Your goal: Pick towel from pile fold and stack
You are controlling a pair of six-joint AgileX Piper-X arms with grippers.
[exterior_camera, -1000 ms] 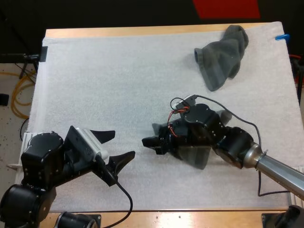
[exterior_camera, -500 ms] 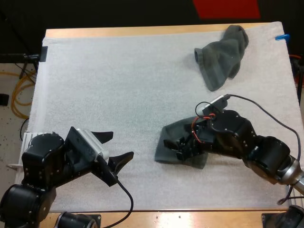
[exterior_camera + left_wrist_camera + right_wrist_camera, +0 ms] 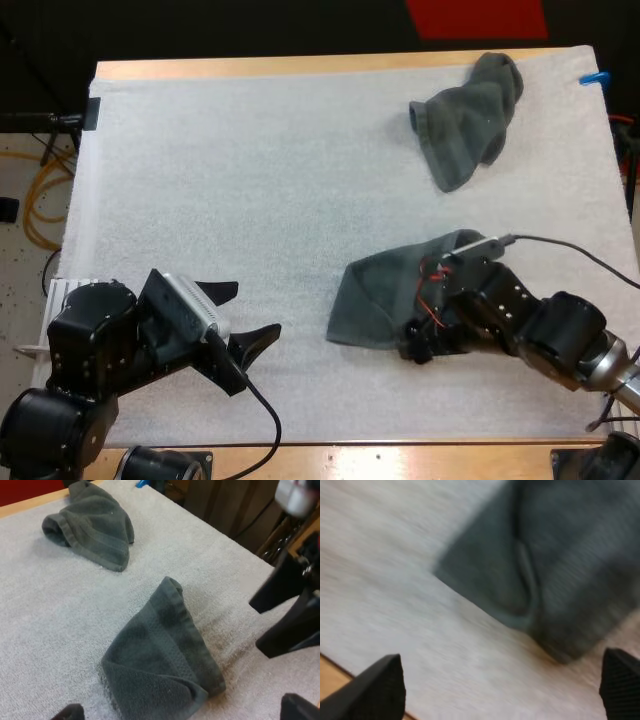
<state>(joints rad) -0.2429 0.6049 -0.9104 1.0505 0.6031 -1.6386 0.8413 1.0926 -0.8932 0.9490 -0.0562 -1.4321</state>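
Towel (image 3: 372,300), loosely doubled, is lying well apart from the crumpled towel (image 3: 465,120), on the side nearer the arms. In the high view the right gripper (image 3: 418,348) is hanging at its near edge, while the left gripper (image 3: 235,317) is waiting wide open and empty. The left wrist view is showing uneven, bulging layers. In the right wrist view the fingers (image 3: 380,685) are standing far apart, holding nothing, over the towel's corner. My worry is that pinching both layers would be dragging the fold open.
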